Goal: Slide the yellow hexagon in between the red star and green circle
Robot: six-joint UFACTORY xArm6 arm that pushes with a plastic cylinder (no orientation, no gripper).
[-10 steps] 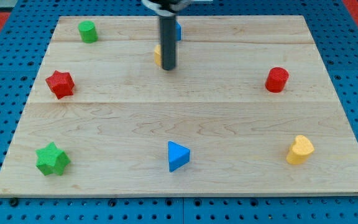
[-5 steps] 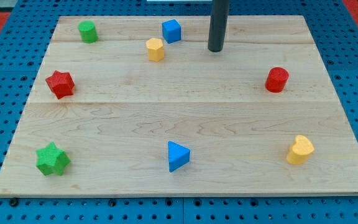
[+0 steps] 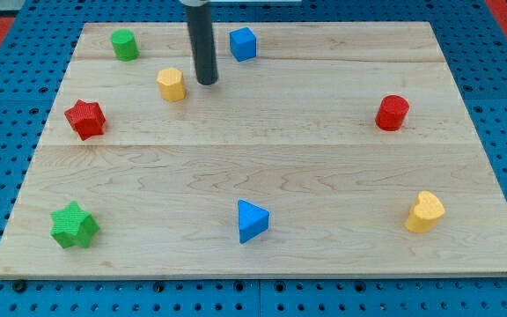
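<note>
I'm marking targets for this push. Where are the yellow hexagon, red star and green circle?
yellow hexagon (image 3: 172,84), camera view, on its top face.
red star (image 3: 85,118), camera view, at its centre.
green circle (image 3: 124,43), camera view, on its top face.

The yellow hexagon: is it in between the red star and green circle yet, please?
Not yet: the yellow hexagon lies right of the red star and green circle.

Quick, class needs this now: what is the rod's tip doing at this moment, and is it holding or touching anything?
My tip: holds nothing; it stands just to the view's right of the yellow hexagon, with a narrow gap showing.
</note>
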